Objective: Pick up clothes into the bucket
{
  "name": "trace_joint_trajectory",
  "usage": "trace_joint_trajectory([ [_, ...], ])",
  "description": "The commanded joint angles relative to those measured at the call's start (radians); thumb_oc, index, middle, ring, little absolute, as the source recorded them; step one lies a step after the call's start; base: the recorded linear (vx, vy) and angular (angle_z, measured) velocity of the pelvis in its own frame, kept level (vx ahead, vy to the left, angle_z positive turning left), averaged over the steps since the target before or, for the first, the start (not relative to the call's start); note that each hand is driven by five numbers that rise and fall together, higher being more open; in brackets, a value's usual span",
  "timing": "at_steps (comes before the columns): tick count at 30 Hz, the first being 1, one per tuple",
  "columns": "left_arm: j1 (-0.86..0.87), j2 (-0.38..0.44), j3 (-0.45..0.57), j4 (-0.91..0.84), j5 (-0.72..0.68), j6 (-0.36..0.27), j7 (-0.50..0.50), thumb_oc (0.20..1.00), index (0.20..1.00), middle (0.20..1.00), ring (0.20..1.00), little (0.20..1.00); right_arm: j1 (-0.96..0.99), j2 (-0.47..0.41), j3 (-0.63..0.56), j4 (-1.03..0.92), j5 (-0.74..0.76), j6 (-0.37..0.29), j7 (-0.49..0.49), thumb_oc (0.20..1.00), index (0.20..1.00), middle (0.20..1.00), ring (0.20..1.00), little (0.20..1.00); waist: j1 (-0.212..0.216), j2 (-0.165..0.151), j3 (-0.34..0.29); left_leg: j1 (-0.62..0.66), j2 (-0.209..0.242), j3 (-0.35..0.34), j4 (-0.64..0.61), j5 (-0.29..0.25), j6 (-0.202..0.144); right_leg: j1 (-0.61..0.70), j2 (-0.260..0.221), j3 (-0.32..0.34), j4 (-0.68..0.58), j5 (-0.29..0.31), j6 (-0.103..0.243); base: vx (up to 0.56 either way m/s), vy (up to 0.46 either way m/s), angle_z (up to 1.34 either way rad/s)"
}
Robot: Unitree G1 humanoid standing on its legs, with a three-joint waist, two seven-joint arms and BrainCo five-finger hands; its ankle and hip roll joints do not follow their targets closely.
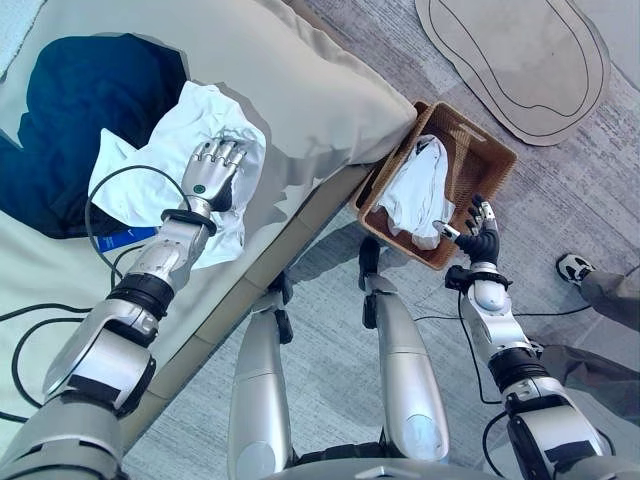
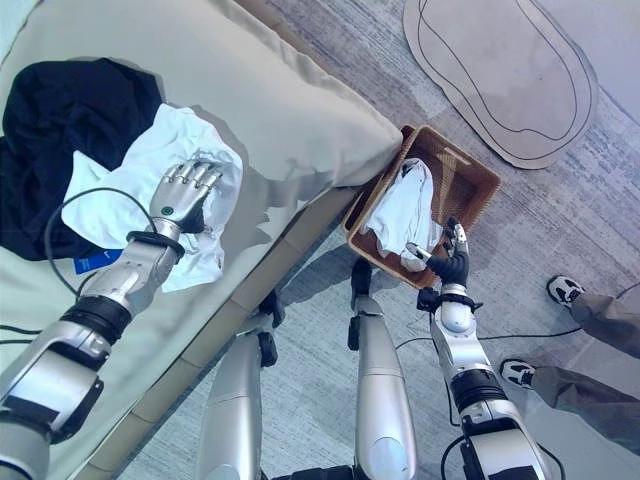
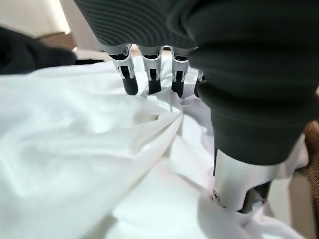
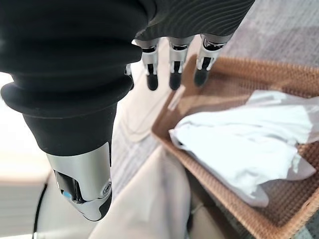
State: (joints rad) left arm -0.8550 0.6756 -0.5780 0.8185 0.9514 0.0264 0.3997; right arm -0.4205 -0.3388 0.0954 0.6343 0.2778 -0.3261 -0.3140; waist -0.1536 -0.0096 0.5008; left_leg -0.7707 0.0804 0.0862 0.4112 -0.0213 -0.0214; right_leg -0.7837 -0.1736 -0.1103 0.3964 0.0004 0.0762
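A crumpled white garment (image 1: pixel 150 160) lies on the beige bed, partly over a dark navy garment (image 1: pixel 80 100). My left hand (image 1: pixel 212 172) rests on top of the white one. Its straight fingers (image 3: pixel 130 79) press their tips into a fold of the cloth and its thumb sinks in nearby. A brown wicker basket (image 1: pixel 490 150) stands on the floor by the bed's corner and holds another white garment (image 1: pixel 415 190). My right hand (image 1: pixel 478 238) hovers open at the basket's near edge, its fingers (image 4: pixel 172 74) relaxed and holding nothing.
The bare beige top of the bed lies between the garments and the basket. A flat oval mat (image 1: pixel 530 60) sits on the grey floor beyond the basket. A person's shoe (image 1: pixel 573 267) and trouser legs show at the right.
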Motion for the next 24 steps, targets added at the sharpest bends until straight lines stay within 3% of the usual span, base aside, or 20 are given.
trace_joint_trajectory([
  [1,-0.014,0.045,-0.006,0.067,0.066,0.046,0.005,1.000,1.000,1.000,1.000,1.000,0.041,-0.042,0.011,-0.048,0.014,-0.027,0.005,1.000,1.000,1.000,1.000,1.000,0.010,-0.013,-0.075,-0.067,0.023,-0.010,0.048,-0.020,0.002,0.015,-0.060,0.038,0.019,-0.003,0.076,-0.01,0.026,-0.04],
  [7,-0.039,0.064,-0.055,0.117,0.085,0.043,-0.045,1.000,1.000,1.000,1.000,1.000,0.030,-0.046,0.016,-0.036,0.020,-0.018,0.008,1.000,1.000,1.000,1.000,1.000,0.006,-0.015,-0.076,-0.075,0.024,-0.001,0.062,-0.028,0.006,0.005,-0.063,0.046,0.021,0.006,0.081,-0.01,0.040,-0.08],
  [8,-0.049,0.063,-0.068,0.143,0.082,0.045,-0.054,0.815,0.815,0.815,0.815,0.815,0.028,-0.046,0.023,-0.034,0.022,-0.016,0.011,1.000,1.000,1.000,1.000,1.000,0.004,-0.015,-0.078,-0.076,0.024,0.002,0.064,-0.029,0.006,0.004,-0.064,0.048,0.019,0.007,0.082,0.00,0.025,-0.03],
  [9,-0.050,0.063,-0.069,0.144,0.081,0.045,-0.053,0.555,0.555,0.555,0.555,0.555,0.028,-0.046,0.023,-0.034,0.022,-0.016,0.011,1.000,1.000,1.000,1.000,1.000,0.004,-0.015,-0.078,-0.076,0.024,0.002,0.064,-0.029,0.006,0.004,-0.064,0.049,0.019,0.007,0.082,0.00,0.031,-0.07],
  [10,-0.048,0.060,-0.072,0.154,0.078,0.043,-0.058,0.206,0.206,0.206,0.206,0.206,0.027,-0.046,0.025,-0.033,0.023,-0.015,0.013,1.000,1.000,1.000,1.000,1.000,0.004,-0.015,-0.079,-0.077,0.024,0.003,0.065,-0.030,0.006,0.002,-0.064,0.051,0.019,0.008,0.082,0.00,0.027,-0.05],
  [22,-0.002,0.025,-0.067,0.161,0.039,0.013,-0.047,0.200,0.200,0.200,0.200,0.200,0.028,-0.036,0.038,-0.012,0.025,-0.014,0.021,1.000,1.000,1.000,1.000,1.000,0.009,-0.012,-0.103,-0.029,0.019,0.002,0.041,-0.025,0.003,0.048,-0.069,0.044,0.004,0.009,0.086,0.00,0.000,0.00],
  [24,0.031,0.021,-0.081,0.080,0.057,-0.017,-0.036,0.200,0.200,0.200,0.200,0.200,0.037,-0.031,0.042,-0.007,0.031,-0.016,0.025,1.000,1.000,1.000,1.000,1.000,0.018,-0.009,-0.114,0.029,0.016,-0.005,0.004,-0.020,-0.001,0.103,-0.072,0.037,-0.026,0.015,0.089,0.05,-0.046,0.01],
])
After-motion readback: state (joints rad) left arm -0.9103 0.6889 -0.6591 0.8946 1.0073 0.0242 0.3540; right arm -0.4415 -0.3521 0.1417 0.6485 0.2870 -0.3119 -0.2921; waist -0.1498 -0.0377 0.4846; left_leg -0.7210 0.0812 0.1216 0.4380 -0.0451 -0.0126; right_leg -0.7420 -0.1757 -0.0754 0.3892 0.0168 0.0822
